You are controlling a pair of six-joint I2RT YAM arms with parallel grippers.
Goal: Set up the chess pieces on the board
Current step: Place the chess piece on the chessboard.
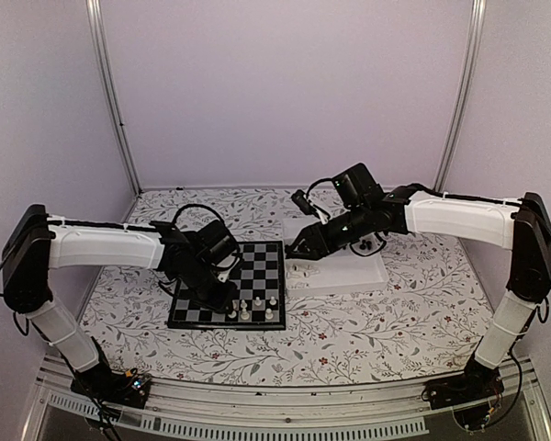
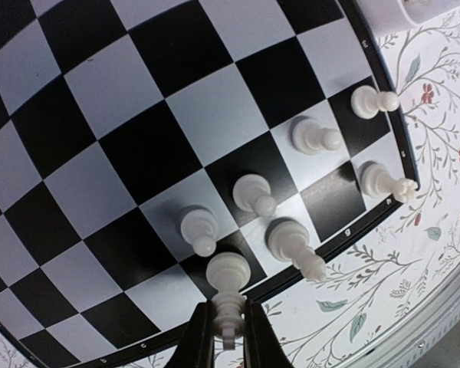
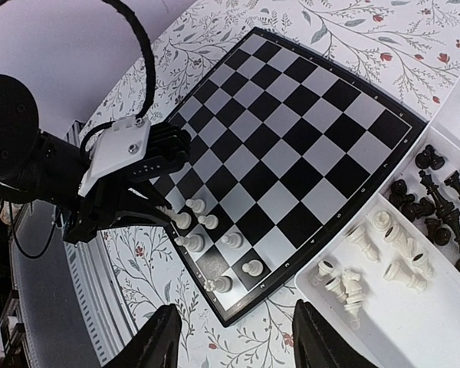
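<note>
Left claw pinches white piece on board.

I see a table with a flowered cover. On it lie the board and, just beside it on the right, a white tray.

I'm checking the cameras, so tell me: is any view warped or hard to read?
Left wrist: heavy fisheye, the board's border bows into an arc. Right wrist: milder bend, the chess pieces sharp. Top external: hardly warped, but pieces too tiny to tell apart.
</note>
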